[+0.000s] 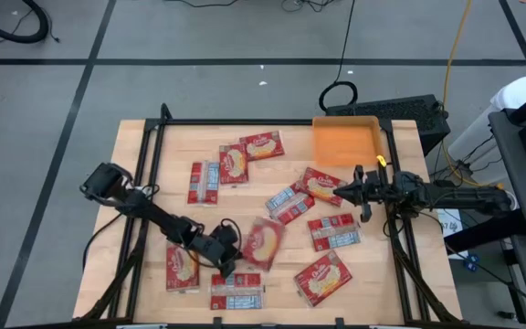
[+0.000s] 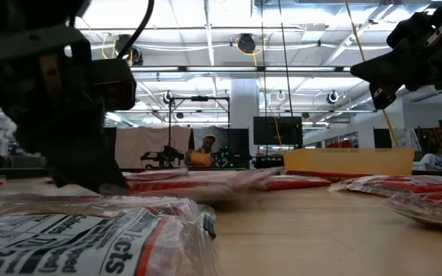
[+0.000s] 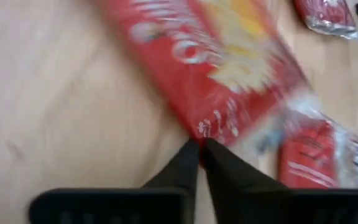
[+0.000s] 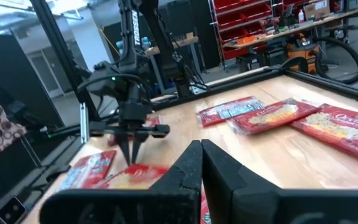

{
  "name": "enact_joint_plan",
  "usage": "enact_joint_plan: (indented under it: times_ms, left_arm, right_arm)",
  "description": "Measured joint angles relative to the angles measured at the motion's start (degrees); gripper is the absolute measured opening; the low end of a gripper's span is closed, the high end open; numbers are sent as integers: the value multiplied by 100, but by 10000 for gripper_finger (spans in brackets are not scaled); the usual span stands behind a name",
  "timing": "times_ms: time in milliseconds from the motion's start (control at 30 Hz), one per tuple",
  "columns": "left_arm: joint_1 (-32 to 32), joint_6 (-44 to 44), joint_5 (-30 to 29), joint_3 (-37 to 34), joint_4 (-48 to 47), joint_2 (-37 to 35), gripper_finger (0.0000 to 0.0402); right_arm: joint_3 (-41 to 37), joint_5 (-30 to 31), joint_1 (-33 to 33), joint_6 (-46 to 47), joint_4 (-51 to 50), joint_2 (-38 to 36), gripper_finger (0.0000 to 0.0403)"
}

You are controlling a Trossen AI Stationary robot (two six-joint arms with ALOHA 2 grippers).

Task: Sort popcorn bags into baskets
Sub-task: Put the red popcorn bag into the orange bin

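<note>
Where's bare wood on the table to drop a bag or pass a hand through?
Free: the table's far-left part, between the frame rail and the nearest popcorn bags; the near-right corner past the last bag. Inside the orange basket nothing lies. Crowded: centre and near edge, packets scattered around the left gripper.

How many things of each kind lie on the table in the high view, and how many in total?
popcorn bags: 10
orange basket: 1
Total: 11
</note>
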Motion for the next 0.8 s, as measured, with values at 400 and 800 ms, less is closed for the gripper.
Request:
enact_joint_plan:
  times_ms: [400,800]
  left_arm:
    - [697,1874,-92,-33,-45,-484,3]
    - [1206,3021,-87,-26,64,-850,1]
  right_arm:
    - [0,54,258,1316,1198,1636,0]
    - [796,1055,1341,2150,1558,4360,67]
